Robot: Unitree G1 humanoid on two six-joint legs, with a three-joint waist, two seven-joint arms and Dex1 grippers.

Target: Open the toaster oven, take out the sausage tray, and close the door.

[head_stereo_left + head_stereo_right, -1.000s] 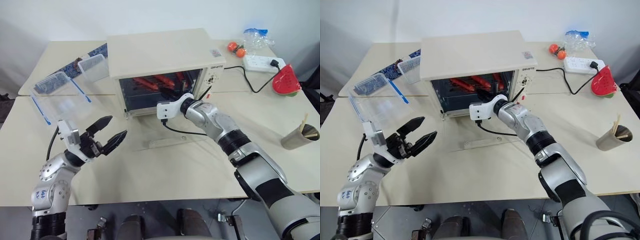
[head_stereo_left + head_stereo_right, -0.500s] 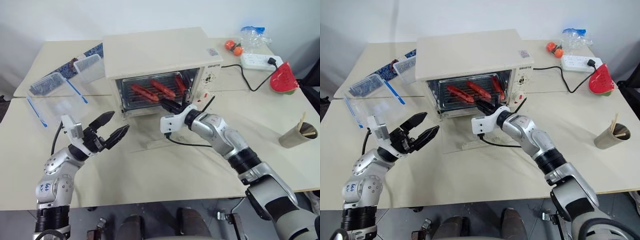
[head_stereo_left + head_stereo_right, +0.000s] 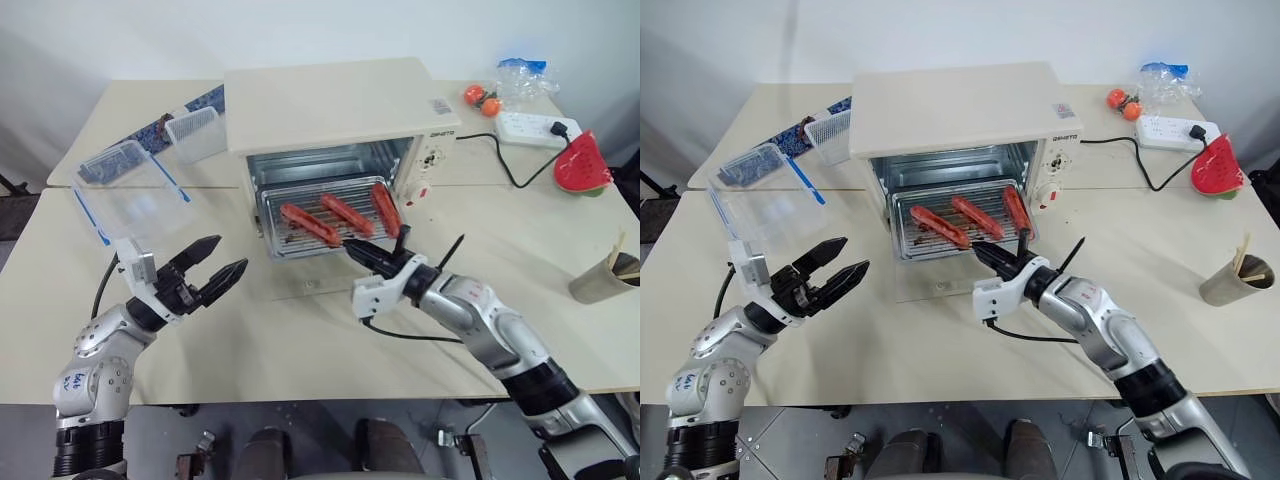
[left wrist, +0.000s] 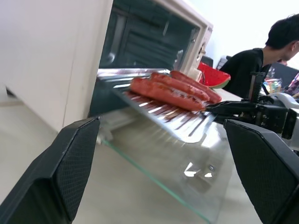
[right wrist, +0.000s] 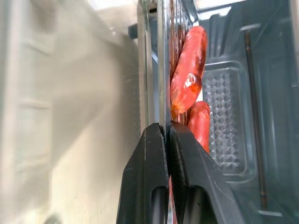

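Gleaming ribbed sausage tray [image 3: 325, 216], three reddish sausages [image 3: 348, 214]

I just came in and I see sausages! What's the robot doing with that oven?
The toaster oven has its door folded down flat. The right gripper is shut on the front edge of the sausage tray, which sticks partway out over the door with three sausages on it. The left gripper is open, held above the table to the oven's left, holding nothing.

Right gripper [image 5: 167, 133] clamped on the sausage tray [image 5: 162, 56] edge — two sausages [image 5: 188, 74] seen beyond, toaster oven [image 5: 252, 93] interior behind
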